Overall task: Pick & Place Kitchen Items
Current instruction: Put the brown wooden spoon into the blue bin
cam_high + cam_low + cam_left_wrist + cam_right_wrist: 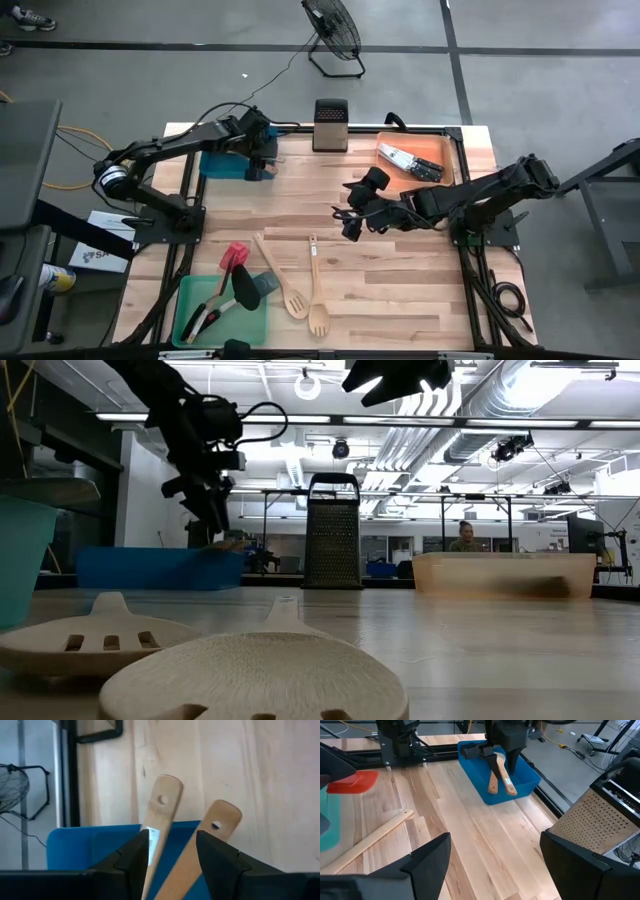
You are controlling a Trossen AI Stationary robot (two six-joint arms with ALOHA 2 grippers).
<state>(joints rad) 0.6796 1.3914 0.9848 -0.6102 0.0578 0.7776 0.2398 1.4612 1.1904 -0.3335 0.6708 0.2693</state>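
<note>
Wood table [400,290], left hand [262,160] parted over blue tray [222,166]; right hand [352,218] apart.

A grey floor [540,90] with dark seams holds a black fan [333,32] beyond the table.

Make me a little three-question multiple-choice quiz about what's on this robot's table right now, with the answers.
1. Where is the left gripper?
A. over the blue tray
B. over the green tray
C. beside the grater

2. How many wooden handles stick out over the blue tray's edge?
A. none
B. two
C. five

3. How does the right gripper stand?
A. shut on a knife
B. shut on a spoon
C. open, holding nothing

Answers: 1 A, the high view shows it above the blue tray. 2 B, the right wrist view shows two handles crossing its rim. 3 C, its fingers stand wide apart over bare table.
</note>
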